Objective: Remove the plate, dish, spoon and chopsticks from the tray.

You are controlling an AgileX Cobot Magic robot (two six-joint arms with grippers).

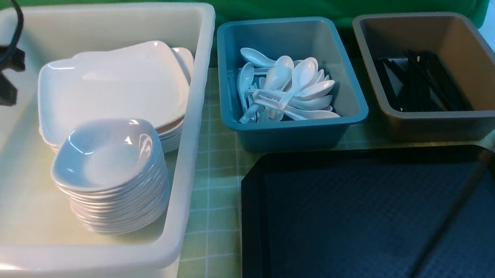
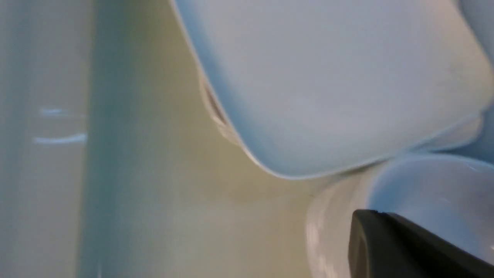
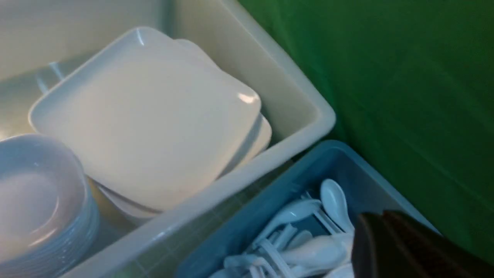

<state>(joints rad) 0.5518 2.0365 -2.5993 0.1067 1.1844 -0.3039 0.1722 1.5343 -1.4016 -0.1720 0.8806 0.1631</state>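
The black tray (image 1: 368, 218) lies at the front right and nothing lies on it. The large white plate (image 1: 115, 85) tops a stack in the white bin, and it also shows in the left wrist view (image 2: 328, 85) and the right wrist view (image 3: 146, 116). A stack of small dishes (image 1: 107, 154) stands in front of the plates. White spoons (image 1: 290, 89) lie in the teal tub. Black chopsticks (image 1: 419, 81) lie in the brown tub. My left gripper (image 2: 370, 216) hangs over the bin's left part, shut and empty. My right gripper (image 3: 380, 218) is shut and empty above the spoons (image 3: 308, 239).
The white bin (image 1: 194, 130) fills the left side. The teal tub (image 1: 355, 104) and the brown tub (image 1: 449, 118) stand behind the tray. A green cloth hangs at the back. A thin blurred dark line (image 1: 468, 192) crosses in front of the tray's right part.
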